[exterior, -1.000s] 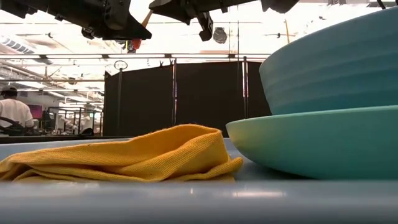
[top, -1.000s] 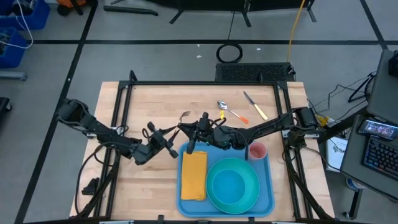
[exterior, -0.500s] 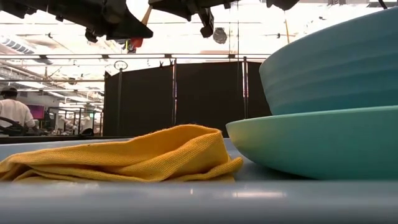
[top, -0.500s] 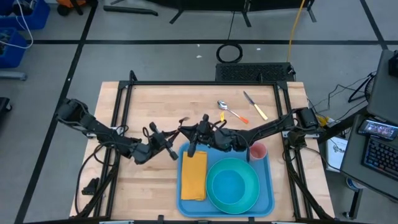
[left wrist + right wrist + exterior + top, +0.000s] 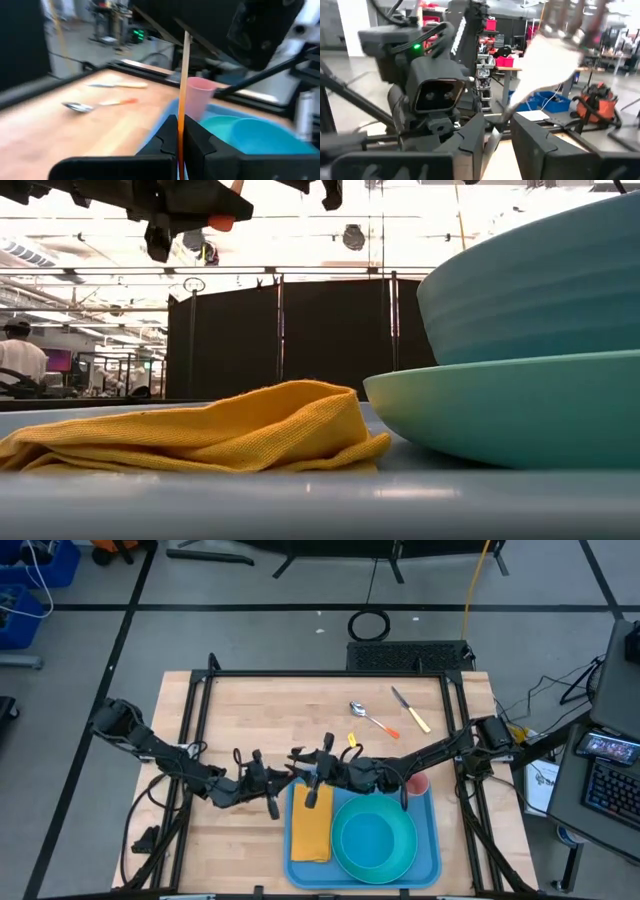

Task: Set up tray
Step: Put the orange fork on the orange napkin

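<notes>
A fork with silver tines (image 5: 298, 755) and a thin orange handle (image 5: 183, 75) hangs in the air between both grippers, above the far left corner of the blue tray (image 5: 432, 858). My left gripper (image 5: 272, 790) (image 5: 180, 137) is shut on the handle. My right gripper (image 5: 312, 775) (image 5: 497, 136) is opening around the metal shank, its tines (image 5: 555, 45) pointing toward the left arm. On the tray lie a folded orange-yellow napkin (image 5: 311, 830) (image 5: 200, 430), a teal bowl on a teal plate (image 5: 374, 837) (image 5: 520, 330) and an upright pink cup (image 5: 415, 783) (image 5: 200, 97). My left gripper pinches the fork's orange handle (image 5: 181, 112) between its two fingers, coming level from the table's left. The handle rises out of the fingers, seen edge-on, clear of the table. My right gripper is letting go of the fork's silver shank (image 5: 504, 116) between its two fingers, coming from the table's right. The tines stick out beyond the fingers, lifted clear.
On the bare wood beyond the tray lie a spoon with an orange handle (image 5: 372, 720) (image 5: 80, 106) and a knife with a yellow handle (image 5: 411, 711) (image 5: 117, 85). Black frame rails run along the table's left, far and right edges. A person sits far off in the room (image 5: 20, 360).
Both grippers have moved together toward the table's near edge, carrying the fork from over the bare wood to above the tray's far left corner and the napkin's far end. The things on the tray have stayed where they were.
</notes>
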Controlling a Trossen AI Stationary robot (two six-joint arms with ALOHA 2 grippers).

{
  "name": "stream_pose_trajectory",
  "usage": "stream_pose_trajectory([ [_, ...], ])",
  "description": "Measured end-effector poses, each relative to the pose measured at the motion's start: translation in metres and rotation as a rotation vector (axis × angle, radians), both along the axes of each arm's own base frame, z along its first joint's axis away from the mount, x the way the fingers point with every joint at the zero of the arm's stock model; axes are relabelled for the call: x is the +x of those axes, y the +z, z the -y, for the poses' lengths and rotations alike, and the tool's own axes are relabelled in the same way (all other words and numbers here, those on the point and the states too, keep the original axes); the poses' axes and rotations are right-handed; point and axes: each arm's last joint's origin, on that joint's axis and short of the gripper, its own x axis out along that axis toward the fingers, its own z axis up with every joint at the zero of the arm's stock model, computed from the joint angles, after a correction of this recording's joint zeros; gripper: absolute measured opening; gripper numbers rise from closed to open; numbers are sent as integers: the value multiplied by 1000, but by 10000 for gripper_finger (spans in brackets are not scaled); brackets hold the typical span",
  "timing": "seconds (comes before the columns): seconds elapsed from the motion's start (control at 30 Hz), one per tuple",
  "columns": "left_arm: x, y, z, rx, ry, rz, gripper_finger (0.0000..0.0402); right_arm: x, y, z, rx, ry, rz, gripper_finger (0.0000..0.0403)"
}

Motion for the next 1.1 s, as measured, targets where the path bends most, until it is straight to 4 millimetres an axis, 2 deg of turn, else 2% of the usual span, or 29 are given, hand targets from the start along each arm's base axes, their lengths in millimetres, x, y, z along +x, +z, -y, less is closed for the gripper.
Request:
stream_pose_trajectory([
  [0.27, -1, 1, 5, -135, -85, 31, 6, -9, 13, -18, -211, 16, 6, 109],
  [0.43, -1, 2, 5, -138, -68, 44, 6, -19, 27, -24, -246, 14, -1, 118],
  [0.57, -2, 5, 5, -125, -13, 81, 6, -31, 32, -25, -258, -62, -109, 121],
  [0.77, -2, 14, 7, -187, -49, 166, 6, -52, 11, -18, -236, -87, -247, 119],
  [1.0, -5, 8, 13, -389, -115, 147, 6, -91, -9, -5, -165, -80, -231, 117],
  [1.1, -5, 2, 19, -482, -119, 148, 6, -109, -14, -4, -146, -68, -161, 117],
])
